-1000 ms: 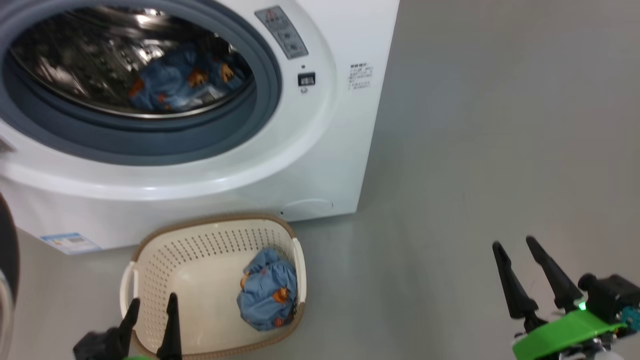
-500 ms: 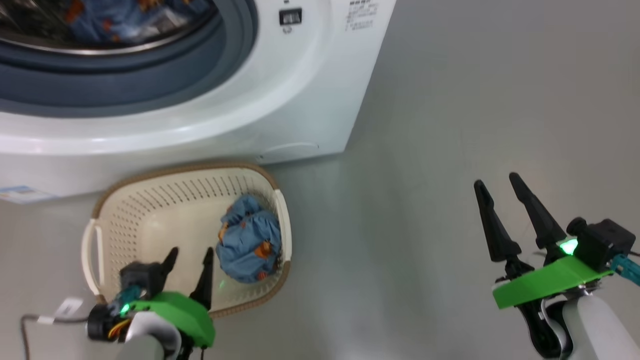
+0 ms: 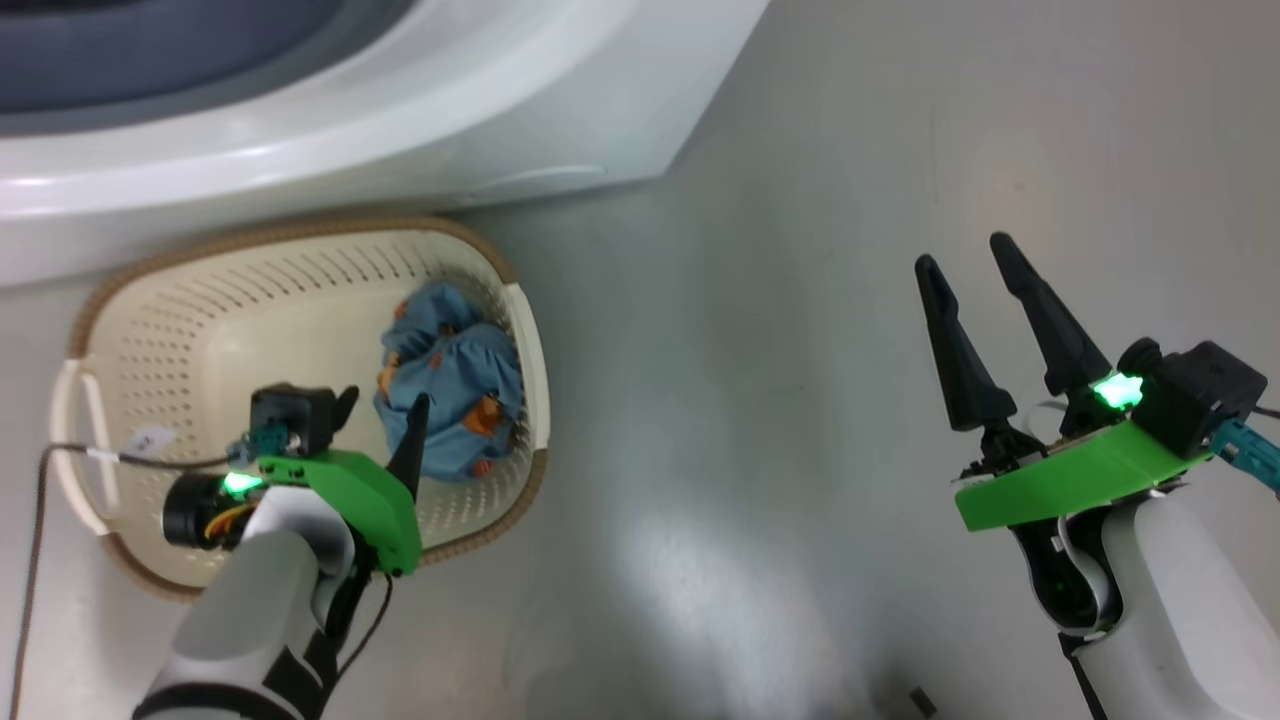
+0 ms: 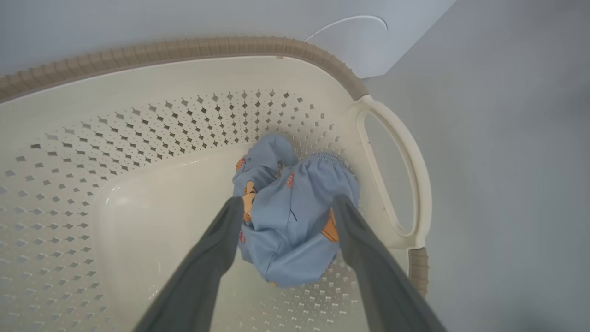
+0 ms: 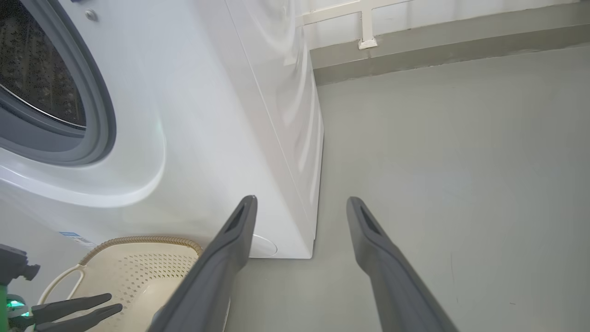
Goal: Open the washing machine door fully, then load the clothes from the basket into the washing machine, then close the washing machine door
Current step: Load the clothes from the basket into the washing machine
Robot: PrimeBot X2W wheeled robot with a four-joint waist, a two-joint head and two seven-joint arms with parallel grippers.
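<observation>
Crumpled blue clothes (image 4: 295,216) in perforated basket (image 4: 138,138)

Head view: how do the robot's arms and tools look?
Pale forearms. The left tool and right tool each have two long tapering black fingers, a bright green plate, a black camera block and a green light. A dark cable leaves the left wrist.

The left pincer (image 3: 383,400) is pointing forward and down with its fingers spread wide, while the right pincer (image 3: 962,252) is hovering alongside, equally parted.
</observation>
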